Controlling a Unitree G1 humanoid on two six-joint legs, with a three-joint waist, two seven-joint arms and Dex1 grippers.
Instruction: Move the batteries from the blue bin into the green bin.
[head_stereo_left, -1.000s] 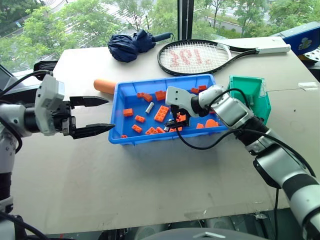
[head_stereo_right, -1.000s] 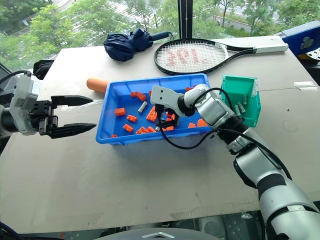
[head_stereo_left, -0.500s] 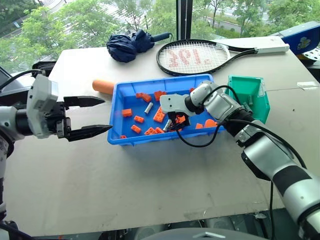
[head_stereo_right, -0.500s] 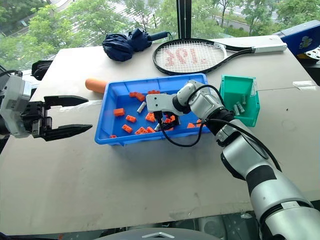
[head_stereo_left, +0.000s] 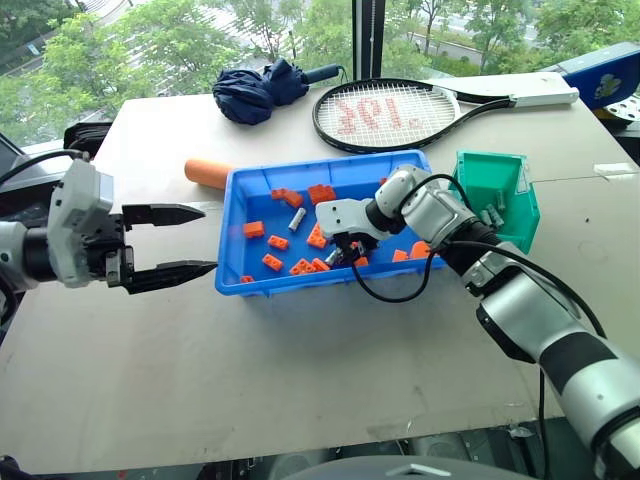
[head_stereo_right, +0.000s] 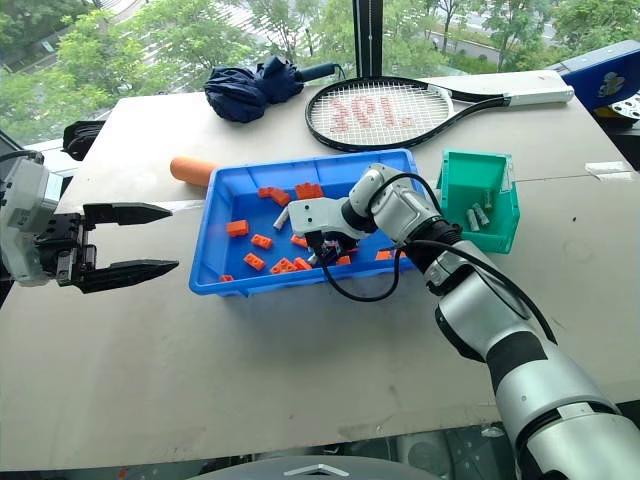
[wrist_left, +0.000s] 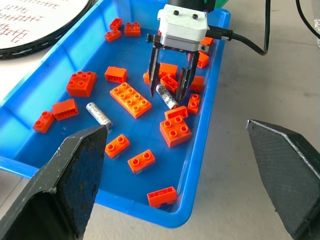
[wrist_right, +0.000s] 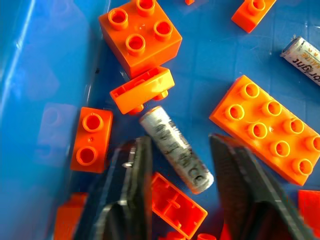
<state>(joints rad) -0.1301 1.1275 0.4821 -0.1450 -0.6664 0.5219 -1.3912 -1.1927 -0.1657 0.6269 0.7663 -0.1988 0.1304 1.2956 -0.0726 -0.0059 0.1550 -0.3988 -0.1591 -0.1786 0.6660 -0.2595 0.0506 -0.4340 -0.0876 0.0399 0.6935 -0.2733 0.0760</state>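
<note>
— Where do we have our right gripper (wrist_left: 168, 96)?

— Down in the blue bin (head_stereo_left: 300, 291), near its front wall. Its two fingers stand apart, one on each side of a battery (wrist_right: 175, 150) that lies flat on the bin floor among the orange bricks (wrist_left: 131, 99). We see a sliver of blue between each finger and the battery, so we are not yet clamped on it.

— Any other batteries?

— A second battery (wrist_left: 98, 115) lies loose farther along the bin floor, apart from the first. A few more (head_stereo_right: 477, 217) rest inside the green bin (head_stereo_left: 500, 190), which sits just beside the blue bin on our right.

— And our left gripper (head_stereo_left: 208, 238)?

— Spread wide and holding nothing, it hovers over the worktop (head_stereo_left: 300, 380) just off the blue bin's left end.
</note>
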